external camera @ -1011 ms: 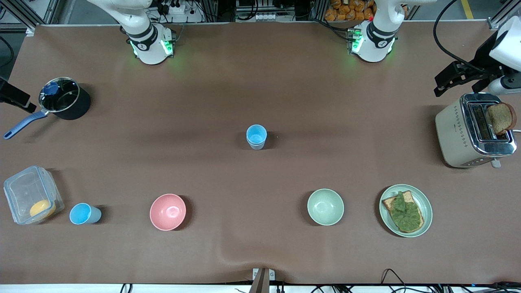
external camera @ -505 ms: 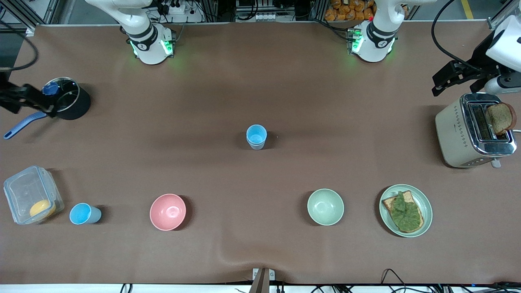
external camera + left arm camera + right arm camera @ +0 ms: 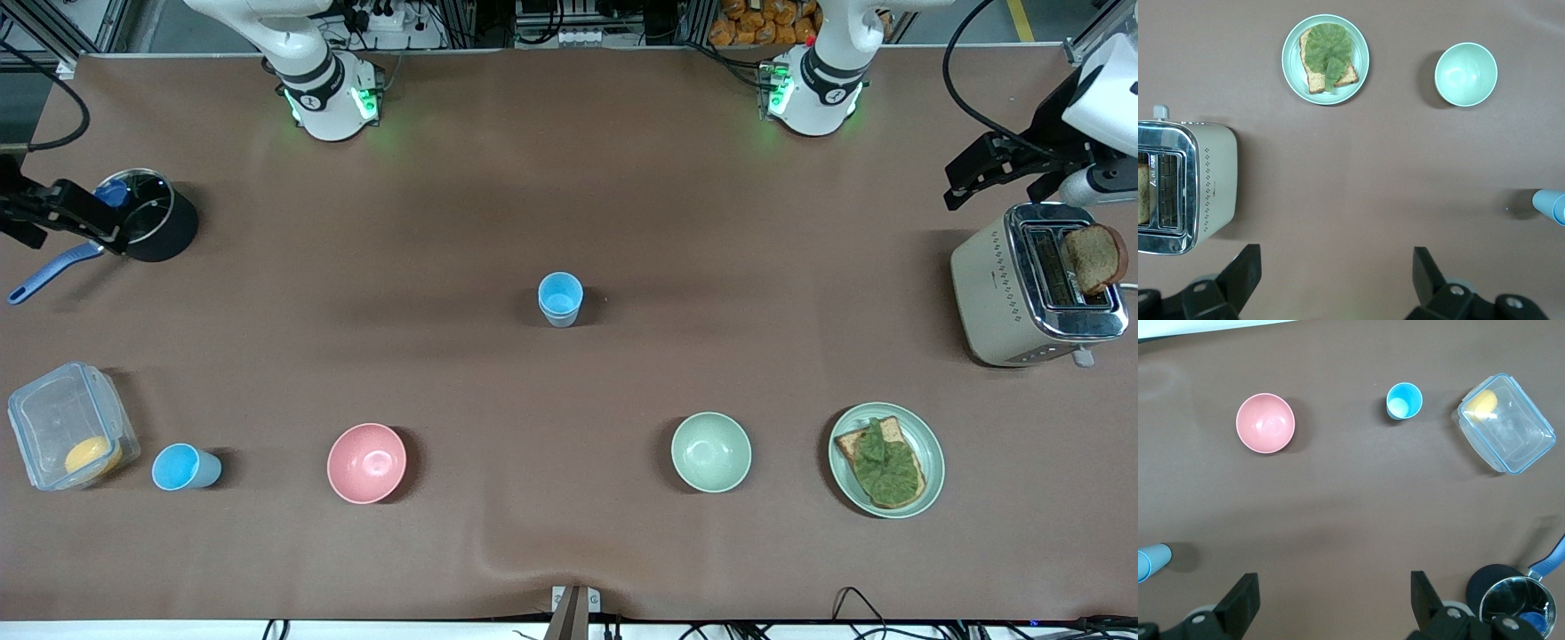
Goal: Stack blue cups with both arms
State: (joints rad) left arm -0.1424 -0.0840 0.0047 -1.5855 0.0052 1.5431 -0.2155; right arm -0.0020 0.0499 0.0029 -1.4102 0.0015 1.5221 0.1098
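Observation:
One blue cup [image 3: 560, 298] stands upright in the middle of the table; a ring line runs round its wall. It shows at the edge of the left wrist view [image 3: 1551, 204] and of the right wrist view [image 3: 1151, 561]. A second blue cup [image 3: 184, 468] stands near the front camera at the right arm's end, between a clear box and the pink bowl [image 3: 366, 462]; it also shows in the right wrist view [image 3: 1404, 401]. My left gripper [image 3: 958, 188] hangs open and empty over the table by the toaster [image 3: 996, 284], its jaws wide apart [image 3: 1336, 263]. My right gripper [image 3: 105, 236] hangs open and empty over the pot's handle [image 3: 1333, 587].
A black pot [image 3: 169, 233] with a blue handle stands at the right arm's end. A clear box [image 3: 53, 418] holds something yellow. A pale green bowl [image 3: 710, 452] and a plate [image 3: 931, 444] with bread and greens stand near the front camera. The toaster holds a bread slice.
My right gripper has come in from the table's edge to over the pot's handle. My left gripper has barely shifted. The cups have not moved.

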